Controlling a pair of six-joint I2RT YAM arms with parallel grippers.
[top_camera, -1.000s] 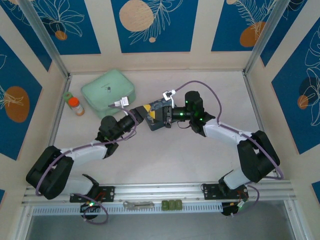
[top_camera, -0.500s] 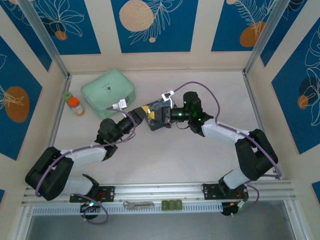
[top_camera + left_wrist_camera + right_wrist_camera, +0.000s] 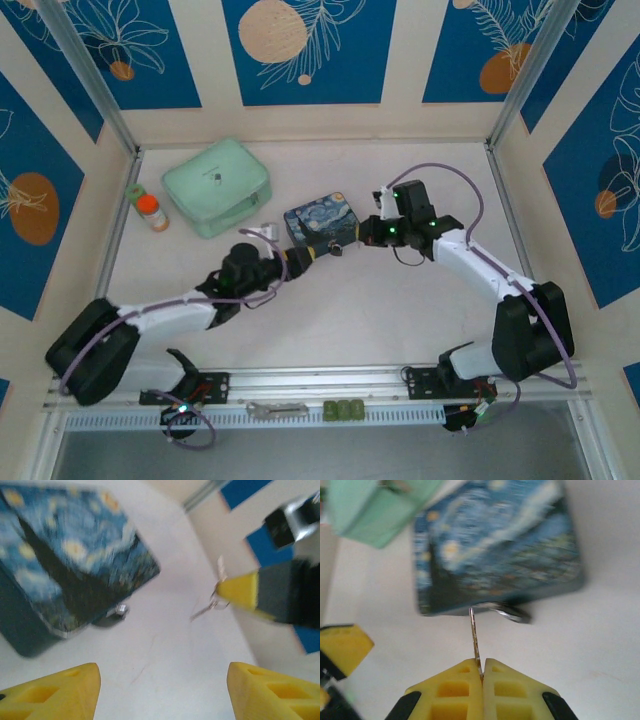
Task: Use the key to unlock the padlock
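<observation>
The padlock (image 3: 512, 614) is a tiny dark body with a silvery glint, blurred, lying on the table against the near side of the blue starry-night tin (image 3: 320, 223). In the left wrist view the padlock (image 3: 117, 612) sits midway along the tin's (image 3: 65, 565) lower right edge. My right gripper (image 3: 481, 667) is shut on the key (image 3: 474, 632), a thin silvery blade whose tip points at the tin's lower edge, just left of the padlock. From the left wrist camera, the key (image 3: 212, 602) hangs from the right fingertip (image 3: 240, 590). My left gripper (image 3: 162, 690) is open over bare table, short of the padlock.
A mint green pouch (image 3: 216, 185) lies at the back left, with an orange-capped bottle (image 3: 151, 212) beside it near the left wall. A flat grey metal bar (image 3: 276, 408) and small green pieces (image 3: 345, 410) rest on the front rail.
Both grippers have pulled back off the tin: the right one to the right with the key, the left one down. The tin's painted lid is now uncovered.
</observation>
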